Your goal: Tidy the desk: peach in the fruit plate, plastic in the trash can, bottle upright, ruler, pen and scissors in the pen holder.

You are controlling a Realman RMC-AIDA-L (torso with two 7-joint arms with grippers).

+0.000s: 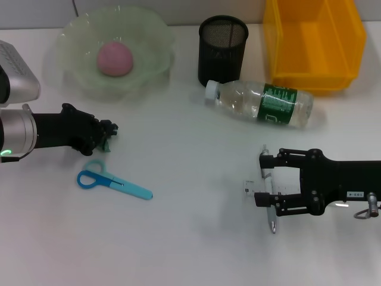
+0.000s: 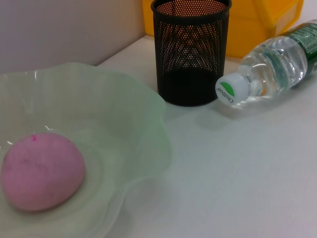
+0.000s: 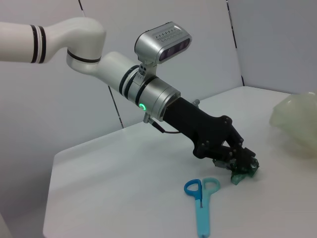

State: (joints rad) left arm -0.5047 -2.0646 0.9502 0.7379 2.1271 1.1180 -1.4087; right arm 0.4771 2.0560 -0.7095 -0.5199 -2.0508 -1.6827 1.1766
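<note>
The pink peach [image 1: 115,58] [image 2: 40,170] lies in the pale green fruit plate [image 1: 149,36] [image 2: 143,129] at the back left. My left gripper [image 1: 107,134] [image 3: 241,163] hovers low in front of the plate, shut on a crumpled greenish plastic [image 1: 105,145] [image 3: 242,176]. Just in front of it lie the blue scissors [image 1: 113,183] [image 3: 202,203]. The bottle [image 1: 265,104] [image 2: 277,69] lies on its side before the black pen holder [image 1: 222,49] [image 2: 190,49] and the yellow trash can [image 1: 312,42]. My right gripper [image 1: 262,179] is open, straddling the pen [image 1: 269,205] and the clear ruler [image 1: 249,189].
The white desk [image 1: 190,238] has free room along the front middle and between the two arms. A grey wall stands behind the plate and pen holder. The left arm [image 3: 148,94] reaches in from the left edge.
</note>
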